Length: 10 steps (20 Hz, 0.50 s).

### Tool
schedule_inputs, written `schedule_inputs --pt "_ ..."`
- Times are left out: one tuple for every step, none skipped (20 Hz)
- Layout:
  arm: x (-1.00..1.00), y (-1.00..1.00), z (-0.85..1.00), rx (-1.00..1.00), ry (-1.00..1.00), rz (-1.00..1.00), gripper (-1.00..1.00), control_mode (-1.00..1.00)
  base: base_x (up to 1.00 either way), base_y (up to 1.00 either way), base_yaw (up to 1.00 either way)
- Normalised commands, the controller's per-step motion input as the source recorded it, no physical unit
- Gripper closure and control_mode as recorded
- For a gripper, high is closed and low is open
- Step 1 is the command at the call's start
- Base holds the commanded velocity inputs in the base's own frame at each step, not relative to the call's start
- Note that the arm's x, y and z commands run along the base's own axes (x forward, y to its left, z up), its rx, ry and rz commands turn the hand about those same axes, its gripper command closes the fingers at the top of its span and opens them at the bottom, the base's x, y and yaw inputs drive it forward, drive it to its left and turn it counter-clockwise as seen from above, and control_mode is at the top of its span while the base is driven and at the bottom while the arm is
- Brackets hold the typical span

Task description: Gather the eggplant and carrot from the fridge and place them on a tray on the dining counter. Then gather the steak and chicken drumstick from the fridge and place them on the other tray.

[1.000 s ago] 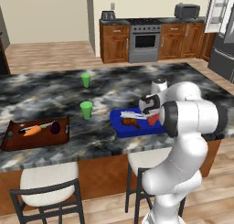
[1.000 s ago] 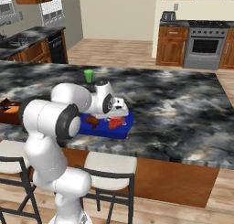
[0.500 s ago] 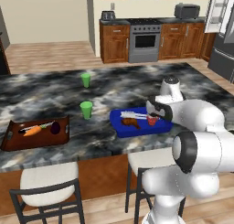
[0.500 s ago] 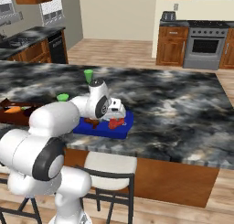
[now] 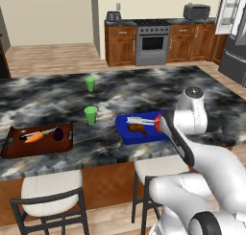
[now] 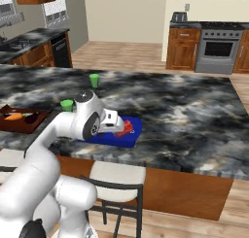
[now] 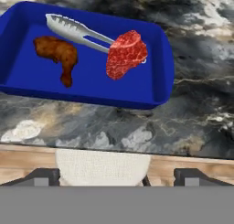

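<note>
Gripper (image 7: 117,175) released, jaws spread wide, gripping nothing, looking at the other tray (image 7: 27,74) on the bench (image 7: 201,58) from just off its edge; chicken drumstick (image 7: 58,55) and steak (image 7: 125,54) lie in it beside tongs (image 7: 75,30), and along the bench the tray (image 5: 14,147) carries carrot (image 5: 32,136) and eggplant (image 5: 58,134)

Base cams behind arm, L/R, share blue tray (image 5: 126,132); hand cam close above it.
</note>
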Motion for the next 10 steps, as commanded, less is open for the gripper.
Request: schedule_inputs --pt "-0.73 0.44 0.5 0.0 -0.08 0.01 -1.0 -1.0 0.0 0.0 0.0" --pt "-0.73 0.47 0.49 0.0 -0.08 0.0 -1.0 -1.0 0.0 0.0 0.0" --pt "-0.71 0.47 0.49 0.0 -0.07 0.0 -1.0 -1.0 0.0 0.0 0.0" --pt "-0.7 0.47 0.49 0.0 -0.07 0.0 -1.0 -1.0 0.0 0.0 0.0" --pt "-0.65 0.5 0.49 0.0 -0.06 0.0 -1.0 -1.0 0.0 0.0 0.0" --pt "-0.62 0.49 0.52 0.0 -0.06 0.0 -1.0 -1.0 0.0 0.0 0.0" --pt "-0.58 0.49 0.53 0.0 -0.06 0.0 -1.0 -1.0 0.0 0.0 0.0" --pt "-0.58 0.48 0.51 -0.01 -0.06 0.0 -1.0 -1.0 0.0 0.0 0.0" --pt "-0.59 0.46 0.47 -0.03 -0.08 0.0 -1.0 -1.0 0.0 0.0 0.0" --pt "-0.57 0.46 0.46 -0.03 -0.09 0.0 -1.0 -1.0 0.0 0.0 0.0"
